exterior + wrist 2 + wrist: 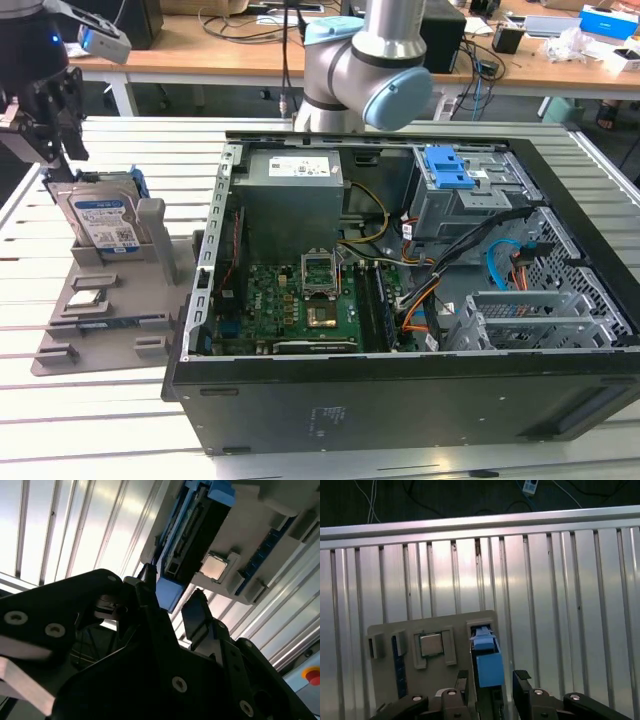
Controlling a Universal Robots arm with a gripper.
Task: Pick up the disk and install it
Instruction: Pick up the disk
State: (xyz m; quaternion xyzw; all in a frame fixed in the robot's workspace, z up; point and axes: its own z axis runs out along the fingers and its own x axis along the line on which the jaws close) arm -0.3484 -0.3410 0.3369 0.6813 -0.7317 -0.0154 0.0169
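**Open pincer poised over the standing disk: pick-up in hand, nothing gripped**

In the first wrist view the gripper [491, 677] has its two black fingers [521, 680] spread wide, one on each side of the disk [489, 667]. They flank the upper edge of its bright blue carrier. A gap shows on at least one side, so the fingers hold nothing.

The disk stands on edge in a slot of the grey parts stand [100, 320], at the stand's end nearest the gripper. A square processor chip [430, 644] lies flat in a pocket of the same stand, just beside the disk.

As I judge it, this is the grasp stage of the pick-up, and the install has not begun. The grasp calls for the fingers to be square to the carrier's flat faces and deep enough to bite on the frame, not its thin lip.

Beyond the stand, on the exterior view's right, the open computer case [400, 400] lies on the slatted table [120, 420]. Its drive cage [460, 170] is on the side of the case farthest from the stand.
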